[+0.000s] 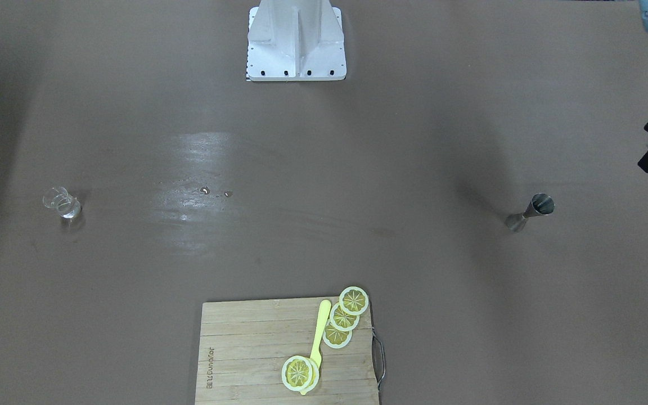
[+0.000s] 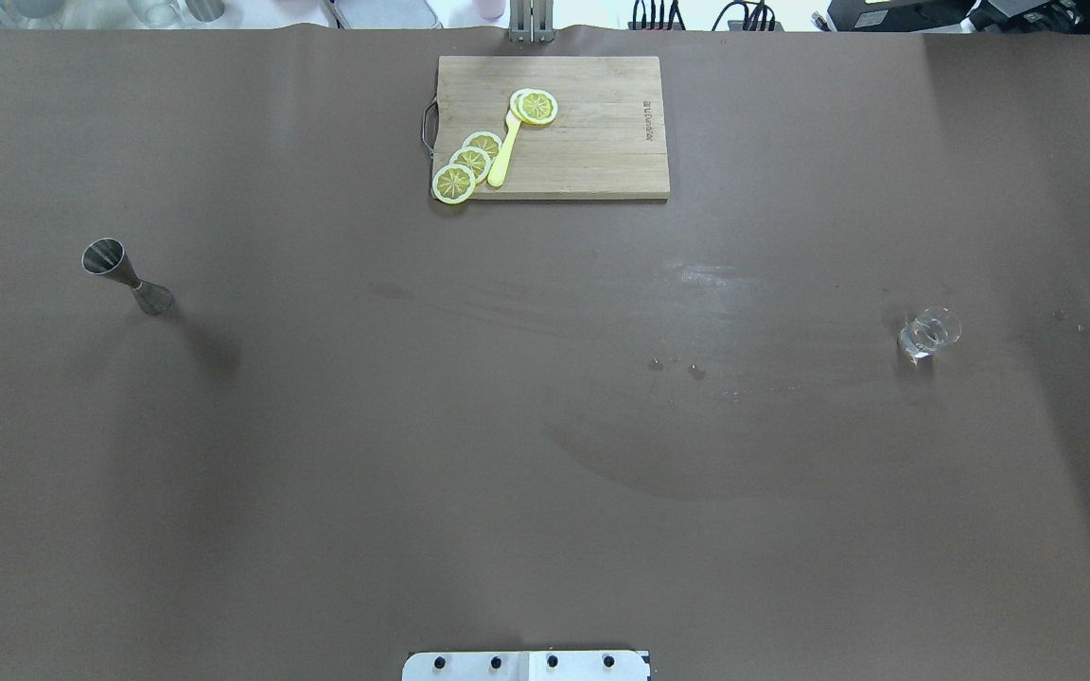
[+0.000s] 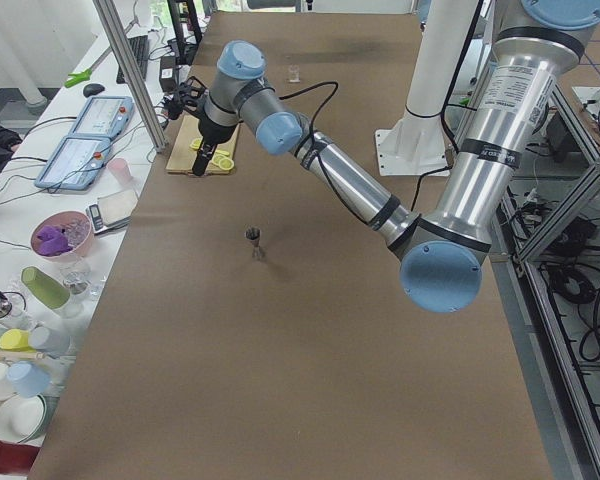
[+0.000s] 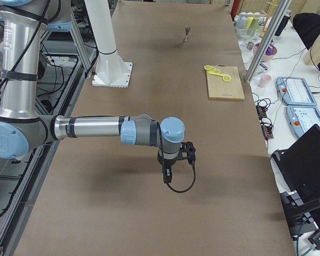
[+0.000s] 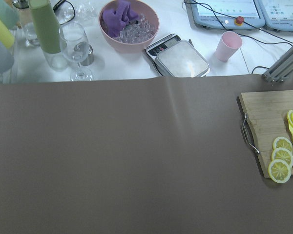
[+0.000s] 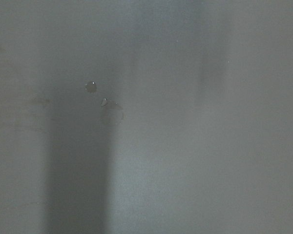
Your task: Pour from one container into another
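A metal measuring cup (image 2: 126, 277) is seen standing upright on the brown table (image 2: 545, 473), on the robot's left side. A small clear glass (image 2: 928, 333) is set upright on the robot's right side, well apart from the cup. Between them, nearer the glass, a few drops (image 2: 676, 368) are seen on the table.

A wooden cutting board (image 2: 602, 132) is laid at the far edge, across from the robot's base. On it, lemon slices (image 2: 469, 163) are lined up beside a yellow plastic knife (image 2: 504, 156), with more slices at the knife's other end.

The left hand (image 3: 199, 165) is held above the table's left part, touching nothing; whether its fingers are apart or together cannot be told. The right hand (image 4: 167, 176) is pointed down above bare table, and its state cannot be told either.
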Controlling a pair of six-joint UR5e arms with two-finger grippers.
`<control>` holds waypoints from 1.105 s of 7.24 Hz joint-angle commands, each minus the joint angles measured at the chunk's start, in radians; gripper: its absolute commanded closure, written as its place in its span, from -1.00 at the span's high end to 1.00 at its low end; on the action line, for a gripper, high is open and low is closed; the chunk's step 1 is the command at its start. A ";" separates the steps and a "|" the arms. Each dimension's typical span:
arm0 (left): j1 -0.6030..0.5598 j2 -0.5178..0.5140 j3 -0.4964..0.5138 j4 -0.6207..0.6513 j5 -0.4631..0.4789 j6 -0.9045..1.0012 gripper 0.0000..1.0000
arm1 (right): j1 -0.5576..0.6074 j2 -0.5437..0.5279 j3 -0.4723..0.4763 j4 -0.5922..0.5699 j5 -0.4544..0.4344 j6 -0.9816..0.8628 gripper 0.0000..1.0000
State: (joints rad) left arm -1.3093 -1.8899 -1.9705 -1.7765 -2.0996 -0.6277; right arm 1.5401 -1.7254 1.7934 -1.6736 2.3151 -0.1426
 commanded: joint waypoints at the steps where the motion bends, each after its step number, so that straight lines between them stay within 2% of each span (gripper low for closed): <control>1: 0.080 0.056 -0.033 -0.157 0.178 -0.021 0.95 | 0.000 0.000 0.000 0.000 0.000 0.000 1.00; 2: 0.141 0.110 -0.033 -0.296 0.261 -0.108 0.95 | 0.000 0.000 0.000 0.000 0.000 0.000 1.00; 6: 0.361 0.293 -0.041 -0.571 0.623 -0.204 0.95 | 0.000 0.001 0.000 0.000 0.000 -0.002 1.00; 8: 0.499 0.414 -0.036 -0.748 0.854 -0.243 0.95 | 0.000 0.000 -0.002 0.000 -0.002 -0.011 1.00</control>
State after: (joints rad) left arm -0.8925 -1.5493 -2.0093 -2.4232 -1.3821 -0.8408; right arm 1.5401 -1.7251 1.7929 -1.6736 2.3138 -0.1474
